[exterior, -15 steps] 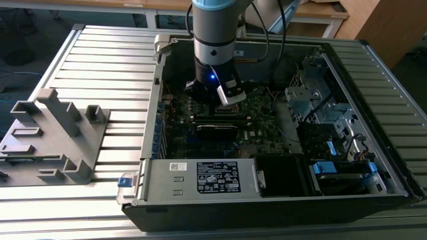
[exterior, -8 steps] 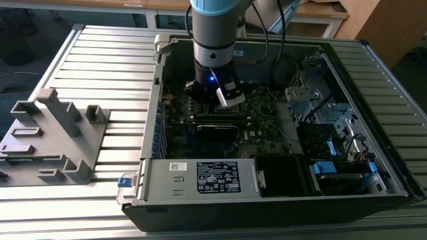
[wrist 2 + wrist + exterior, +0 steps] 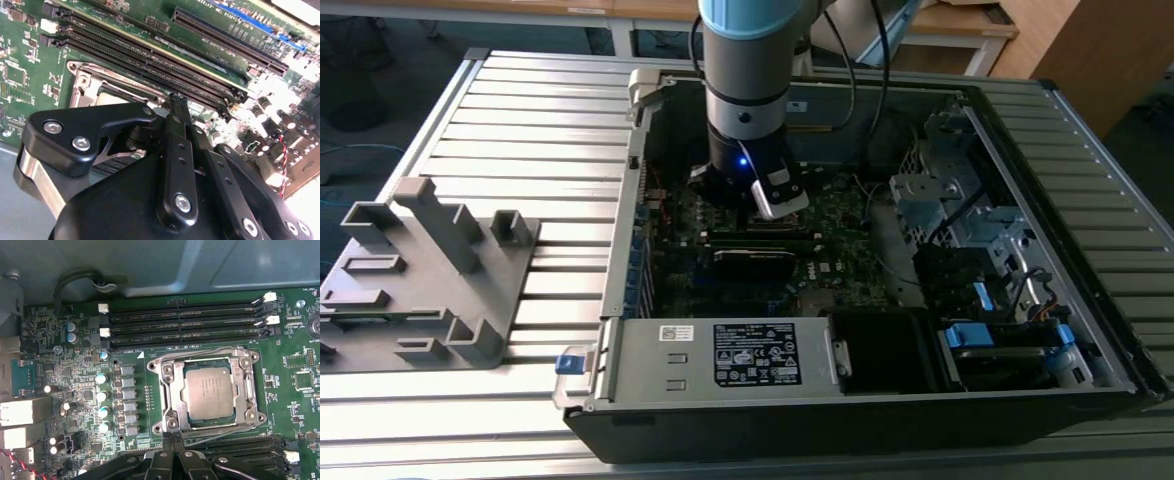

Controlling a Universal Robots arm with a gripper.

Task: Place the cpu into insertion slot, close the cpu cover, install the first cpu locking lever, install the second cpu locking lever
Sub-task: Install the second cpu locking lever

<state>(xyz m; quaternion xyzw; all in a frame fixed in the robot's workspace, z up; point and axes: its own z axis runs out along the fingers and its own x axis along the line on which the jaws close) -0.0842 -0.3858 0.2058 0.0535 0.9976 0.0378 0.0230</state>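
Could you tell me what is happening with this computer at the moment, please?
A robot arm is reaching down into an open computer case lying on a slatted table. Its end effector hovers at the edge of the processor socket. In the first wrist view the cpu already lies in the socket, and the cpu cover is down around it.

Dim case interior point(image 3: 881, 230), blue glow on arm point(image 3: 744, 160), soft wrist-view focus.
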